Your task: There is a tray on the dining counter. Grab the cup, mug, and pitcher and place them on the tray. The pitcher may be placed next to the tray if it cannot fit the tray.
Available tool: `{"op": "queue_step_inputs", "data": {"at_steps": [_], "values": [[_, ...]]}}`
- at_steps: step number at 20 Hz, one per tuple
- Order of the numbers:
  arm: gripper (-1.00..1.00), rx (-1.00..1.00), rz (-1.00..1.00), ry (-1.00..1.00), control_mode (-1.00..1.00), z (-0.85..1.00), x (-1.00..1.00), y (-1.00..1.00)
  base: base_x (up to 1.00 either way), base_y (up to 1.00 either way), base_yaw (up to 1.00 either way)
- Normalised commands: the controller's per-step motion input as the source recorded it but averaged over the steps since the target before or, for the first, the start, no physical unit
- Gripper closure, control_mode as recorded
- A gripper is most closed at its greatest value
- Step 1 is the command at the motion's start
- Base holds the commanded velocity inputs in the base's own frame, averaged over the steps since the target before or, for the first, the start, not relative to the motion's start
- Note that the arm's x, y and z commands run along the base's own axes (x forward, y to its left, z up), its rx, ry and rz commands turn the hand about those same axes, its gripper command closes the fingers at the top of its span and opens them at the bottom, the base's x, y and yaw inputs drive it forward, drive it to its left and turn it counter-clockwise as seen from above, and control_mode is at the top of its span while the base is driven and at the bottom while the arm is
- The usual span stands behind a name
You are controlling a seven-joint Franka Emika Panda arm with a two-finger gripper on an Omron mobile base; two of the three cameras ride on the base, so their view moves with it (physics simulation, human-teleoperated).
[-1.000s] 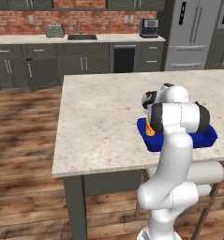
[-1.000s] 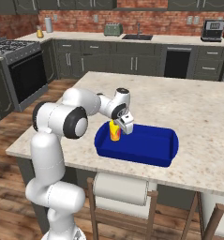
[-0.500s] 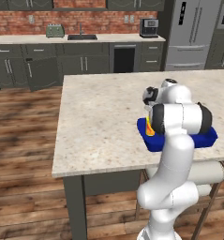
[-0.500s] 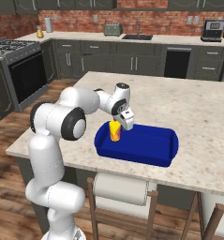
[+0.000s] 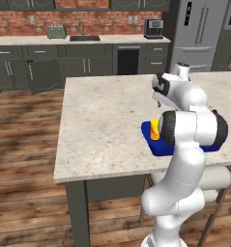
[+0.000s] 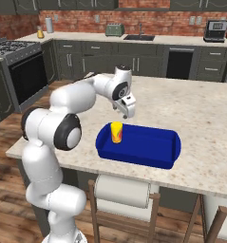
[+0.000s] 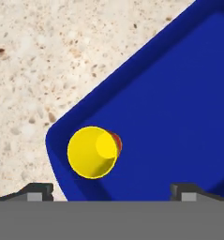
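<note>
Yellow cup (image 6: pixel 116 132) stands upright in a corner of the blue tray (image 6: pixel 153 156) on the dining counter (image 6: pixel 200 118).

The gripper (image 6: pixel 126 108) hangs above it with jaws spread wide, holding nothing. The cup looks small, light and stiff, with smooth, probably slippery tapered sides; pinching across the wall just below the rim should hold it best. No mug or pitcher is visible here.
</note>
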Motion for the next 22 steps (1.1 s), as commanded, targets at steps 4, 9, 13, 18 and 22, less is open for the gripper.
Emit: {"op": "queue_step_inputs", "data": {"at_steps": [4, 9, 13, 18, 22], "values": [[-1.0, -0.08, 0.16, -0.04, -1.0, 0.79, -0.91, 0.06, 0.0, 0.0, 0.0], [-1.0, -0.11, 0.22, -0.04, -1.0, 0.62, -1.0, 0.26, 0.0, 0.0, 0.0], [-1.0, -0.14, 0.21, -0.02, -1.0, 0.44, -1.0, 0.52, 0.0, 0.0, 0.0], [-1.0, -0.08, 0.15, 0.0, -1.0, 0.54, -1.0, 0.51, 0.0, 0.0, 0.0], [-1.0, 0.0, 0.06, -0.01, -1.0, 0.52, -1.0, 0.46, 0.0, 0.0, 0.0]]}}
